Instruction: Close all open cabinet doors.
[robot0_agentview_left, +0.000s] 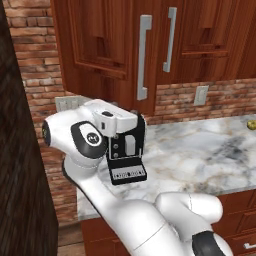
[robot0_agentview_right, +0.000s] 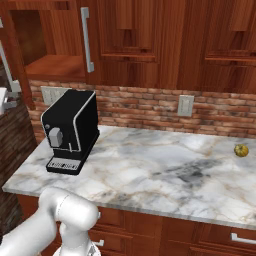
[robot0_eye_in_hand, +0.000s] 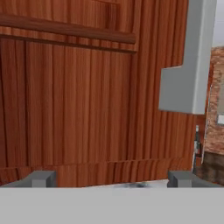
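Observation:
One reddish-brown cabinet door (robot0_agentview_left: 100, 45) stands swung out from the wall, its long grey bar handle (robot0_agentview_left: 143, 57) along its right side. From the right base view this open door (robot0_agentview_right: 12, 55) is nearly edge-on at the far left, beside the bare cabinet shelf (robot0_agentview_right: 52, 66). The neighbouring door (robot0_agentview_left: 200, 30) lies flat and shut, with its own handle (robot0_agentview_left: 170, 39). My gripper (robot0_eye_in_hand: 112, 178) is open, close to the open door's front panel (robot0_eye_in_hand: 78, 100), with nothing between the fingers (robot0_eye_in_hand: 41, 178). The handle's lower end (robot0_eye_in_hand: 188, 65) is to the upper right in the hand view. My white hand (robot0_agentview_left: 116, 121) hangs just below the door.
A black coffee machine (robot0_agentview_right: 70, 130) stands on the marble counter (robot0_agentview_right: 165, 170) under the open cabinet, right behind my hand. A small yellow-green fruit (robot0_agentview_right: 241, 150) lies far right. Brick backsplash with outlets (robot0_agentview_right: 185, 105) runs behind. A dark tall panel (robot0_agentview_left: 20, 175) borders the left.

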